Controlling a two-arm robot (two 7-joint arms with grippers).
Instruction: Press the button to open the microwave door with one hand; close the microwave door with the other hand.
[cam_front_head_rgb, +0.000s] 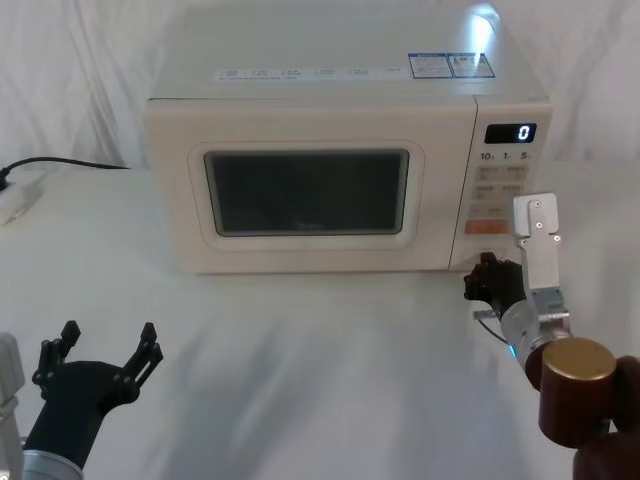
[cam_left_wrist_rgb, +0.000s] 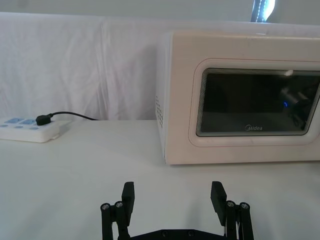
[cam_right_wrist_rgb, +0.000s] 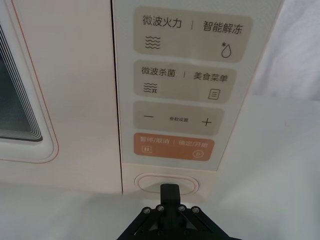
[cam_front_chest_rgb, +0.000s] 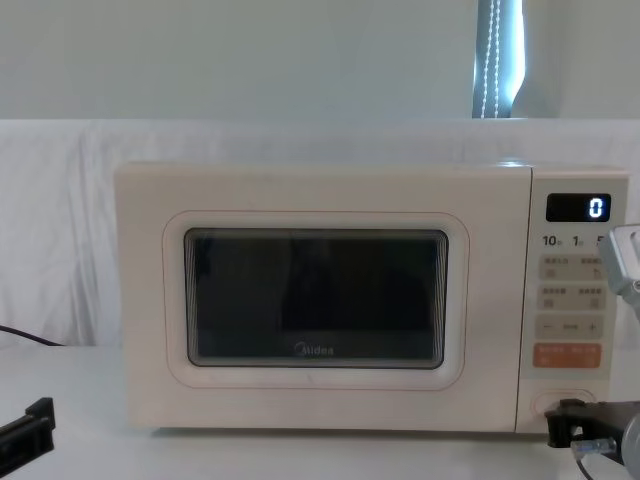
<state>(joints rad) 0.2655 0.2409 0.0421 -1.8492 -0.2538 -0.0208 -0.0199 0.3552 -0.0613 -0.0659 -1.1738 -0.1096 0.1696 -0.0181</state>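
While the white cloth-covered table (cam_front_head_rgb: 300, 360) spreads beneath everything, the cream box-shaped microwave (cam_front_head_rgb: 330, 110) stands at its far middle, its long axis running left to right and its front turned toward the robot. Its large cream microwave door (cam_front_head_rgb: 180, 190), with a dark rounded window (cam_front_head_rgb: 307, 192), sits flush against the body, hinged side to the robot's left. At the front's right end a narrow control strip (cam_front_head_rgb: 498, 180) runs top to bottom, headed by a black display (cam_front_head_rgb: 510, 133) reading "0"; an orange rectangular button (cam_right_wrist_rgb: 174, 146) lies low on it. Just below that is the wide cream pill-shaped button (cam_right_wrist_rgb: 166, 183), lying horizontally at the strip's bottom. The right gripper (cam_right_wrist_rgb: 169, 190) reaches forward from a brown wrist section (cam_front_head_rgb: 578, 388), level and low over the table, its black fingers pinched together into one tip that touches the button's lower middle. The left gripper (cam_front_head_rgb: 108, 345) hovers near the robot, well apart from the microwave, pointing toward the door with its fingers spread wide and holding nothing.
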